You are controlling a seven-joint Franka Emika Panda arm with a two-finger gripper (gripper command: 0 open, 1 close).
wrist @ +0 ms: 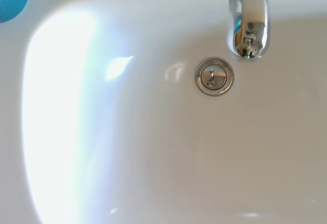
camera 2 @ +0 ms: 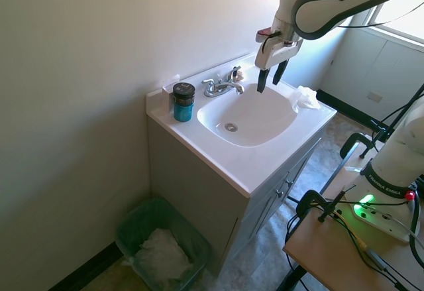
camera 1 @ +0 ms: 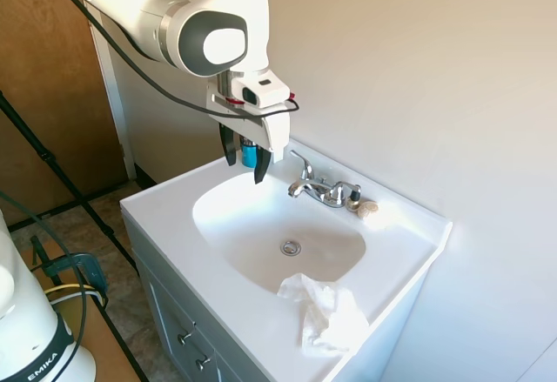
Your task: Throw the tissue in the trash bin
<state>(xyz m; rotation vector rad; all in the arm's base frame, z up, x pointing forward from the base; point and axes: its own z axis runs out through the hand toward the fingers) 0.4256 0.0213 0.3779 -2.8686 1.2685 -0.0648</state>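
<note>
A crumpled white tissue lies on the sink counter's front rim, partly drooping into the basin; it also shows at the counter's right corner. My gripper hangs open and empty above the basin, well apart from the tissue; in the second exterior view the gripper hovers near the faucet. A green trash bin with white paper inside stands on the floor left of the vanity. The wrist view holds the basin, the drain, the faucet spout and a bit of the blue jar.
The chrome faucet stands at the basin's back. A blue jar with a dark lid sits on the counter's corner by the wall. A small object lies beside the faucet. The wall runs close behind the sink.
</note>
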